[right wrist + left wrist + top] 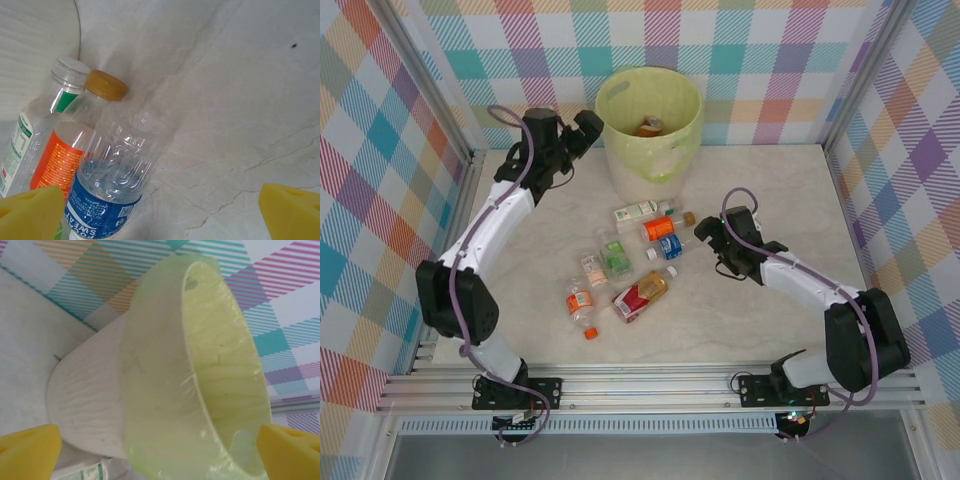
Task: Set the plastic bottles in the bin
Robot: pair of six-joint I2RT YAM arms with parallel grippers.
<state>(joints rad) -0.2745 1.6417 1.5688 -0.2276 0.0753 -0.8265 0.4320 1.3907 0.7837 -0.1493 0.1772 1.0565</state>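
**A:** What does the bin look like, and where is it?

**B:** The bin (642, 165) is round and tapered, wider at the top. It has a white ribbed wall and a pale yellow-green bag liner (225, 365) folded over its rim. It stands upright at the far edge of the pale marbled table (780, 190), about midway along that edge. An orange-brown bottle (649, 126) lies inside it.

**A:** And the plastic bottles (614, 258) on the table?

**B:** Seven lie on their sides in a loose cluster around the middle of the table. Nearest the bin is a white-capped bottle (640, 210) with a green-and-white label. Side by side with it are an orange-labelled bottle (665, 227) with a gold cap and a clear blue-labelled bottle (667, 247). Left of those lie a green bottle and a pale-labelled bottle (593, 270). Closer to the near edge lie a red-labelled bottle (642, 294) and a small orange-capped bottle (581, 305).

**A:** Where are the grippers?

**B:** The left gripper (588, 128) hovers just left of the bin's rim. Its yellow pads (30, 452) are spread wide and empty. The right gripper (705, 237) sits low just right of the cluster, its jaws also wide apart and gripping nothing. In its wrist view the blue-labelled bottle lies close to one pad (30, 212).
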